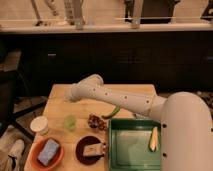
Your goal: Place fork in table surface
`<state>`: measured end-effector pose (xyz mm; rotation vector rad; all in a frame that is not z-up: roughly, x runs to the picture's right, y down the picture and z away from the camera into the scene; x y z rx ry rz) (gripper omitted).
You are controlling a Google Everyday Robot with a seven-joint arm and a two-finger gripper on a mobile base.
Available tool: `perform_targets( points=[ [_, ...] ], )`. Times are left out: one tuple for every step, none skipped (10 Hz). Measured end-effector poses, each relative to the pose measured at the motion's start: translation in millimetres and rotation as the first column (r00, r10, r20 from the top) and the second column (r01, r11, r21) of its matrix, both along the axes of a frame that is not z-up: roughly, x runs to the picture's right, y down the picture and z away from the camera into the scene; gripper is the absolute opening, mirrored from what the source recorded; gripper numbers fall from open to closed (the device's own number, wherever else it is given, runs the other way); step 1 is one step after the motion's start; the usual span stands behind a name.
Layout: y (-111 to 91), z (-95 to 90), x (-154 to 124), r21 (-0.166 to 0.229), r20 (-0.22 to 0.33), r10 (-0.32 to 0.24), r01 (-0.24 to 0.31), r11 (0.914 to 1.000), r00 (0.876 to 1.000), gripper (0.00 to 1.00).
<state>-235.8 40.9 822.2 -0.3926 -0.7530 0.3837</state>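
Note:
A yellow corn cob is lying along the right side of the green tray [131, 155]. The table surface [60, 107] is pale wood, bare at its far left. My white arm [117, 98] reaches from the lower right across the table to a bend [82, 91] near the far left. The gripper is hidden from this view, somewhere behind or under the arm, and it is shut. Nothing shows it touching the fork.
A small white cup [39, 125], a small green cup [70, 121] and a brown cluster [96, 121] stand mid-table. An orange bowl with a blue sponge [47, 152] and a dark plate [91, 149] sit at the front. A green pod [112, 112] lies under the arm. A dark counter runs behind.

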Motion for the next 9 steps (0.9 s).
perform_targets(
  points=[
    [3, 6.2, 2, -0.006, 0.007, 0.023, -0.023, 0.9997, 1.0, 0.18],
    [4, 10.9, 6, -0.012, 0.007, 0.039, -0.039, 0.9992, 0.999, 0.18],
    [4, 16.9, 9, -0.021, 0.005, 0.049, -0.049, 0.9986, 0.999, 0.18],
    [9, 24.0, 9, -0.039, 0.004, 0.042, -0.042, 0.9984, 0.999, 0.18],
    [17, 31.7, 9, -0.06, 0.0, 0.032, -0.032, 0.9977, 0.999, 0.18],
    [22, 36.8, 11, -0.076, -0.006, 0.026, -0.027, 0.9968, 1.0, 0.18],
    [26, 41.4, 14, -0.09, -0.015, 0.02, -0.021, 0.9957, 1.0, 0.18],
    [30, 47.3, 20, -0.101, -0.032, 0.013, -0.016, 0.9947, 0.999, 0.18],
    [32, 50.9, 22, -0.11, -0.045, 0.01, -0.015, 0.9939, 0.999, 0.18]
  ],
)
